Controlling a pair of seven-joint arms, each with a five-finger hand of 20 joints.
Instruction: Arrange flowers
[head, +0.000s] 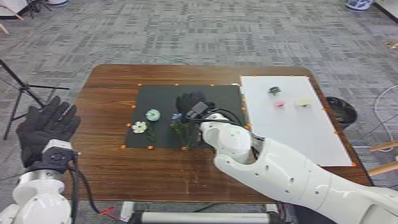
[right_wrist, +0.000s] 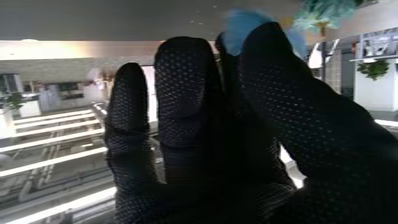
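The blue flower (head: 176, 116) lay beside the right robot hand (head: 188, 102) near the wooden surface's (head: 133, 170) middle, with grey carpet (head: 204, 30) beyond.

The left hand (head: 46, 131) is covered by a black fabric glove. Below that hand, a white cuff (head: 59, 144), a black wrist block (head: 58, 156), black cables (head: 78, 182) and a rounded white left arm (head: 40, 192) are seen. To its right, a segmented white right arm (head: 289, 167) is topped by black wrist cables (head: 233, 116) and the right hand (head: 187, 102), gloved in dotted black mesh.
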